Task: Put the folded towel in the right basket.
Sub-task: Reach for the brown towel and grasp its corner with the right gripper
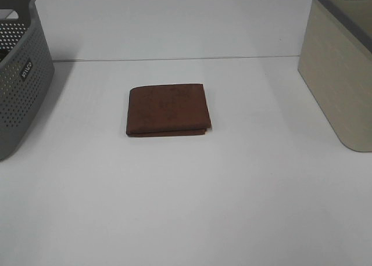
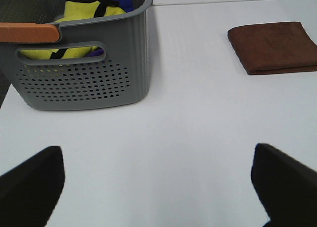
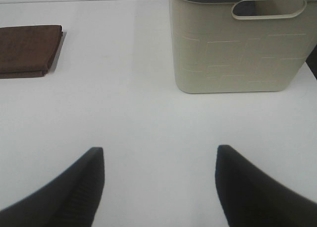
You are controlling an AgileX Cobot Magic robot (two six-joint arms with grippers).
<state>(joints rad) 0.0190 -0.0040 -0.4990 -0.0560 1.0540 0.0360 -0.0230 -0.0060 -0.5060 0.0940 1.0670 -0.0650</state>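
Note:
A brown folded towel point(image 1: 168, 110) lies flat on the white table, near the middle. It also shows in the left wrist view point(image 2: 275, 46) and in the right wrist view point(image 3: 27, 50). The beige right basket point(image 1: 343, 68) stands at the right edge; the right wrist view shows its handle side point(image 3: 237, 48). My left gripper point(image 2: 158, 185) is open and empty over bare table, well short of the towel. My right gripper point(image 3: 159, 185) is open and empty, in front of the beige basket. Neither arm shows in the exterior high view.
A grey perforated basket point(image 1: 17, 80) stands at the left edge; the left wrist view shows it point(image 2: 84, 63) holding yellow and blue cloth point(image 2: 81, 14). The table's back edge point(image 1: 174, 59) runs behind the towel.

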